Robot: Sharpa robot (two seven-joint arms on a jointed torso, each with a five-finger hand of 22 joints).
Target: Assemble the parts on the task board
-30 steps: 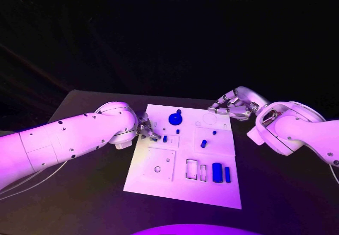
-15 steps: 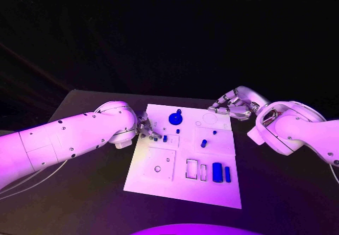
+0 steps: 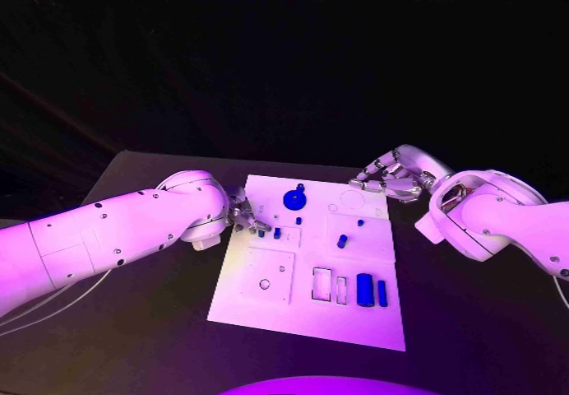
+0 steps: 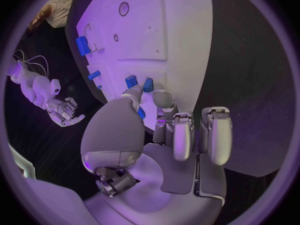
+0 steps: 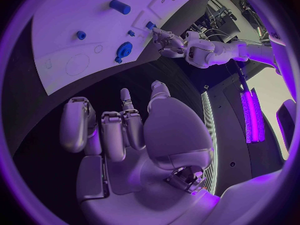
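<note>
At the task board's (image 3: 311, 271) left edge, a small blue part (image 4: 148, 84) is standing by the left hand's fingertips; the right hand (image 3: 388, 179) is being held loosely curled, empty; several parts are lying unassembled.

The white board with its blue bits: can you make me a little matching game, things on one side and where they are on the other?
Things:
1. Left hand
2. Right hand
3. Round blue part
4. Two long blue parts

Places:
A. Near edge of the board, right side
B. Off the board's far right corner, holding nothing
C. At the board's left edge, fingertips by a small blue part
D. Far end of the board, near its middle

Pairs: 1-C, 2-B, 3-D, 4-A
</note>
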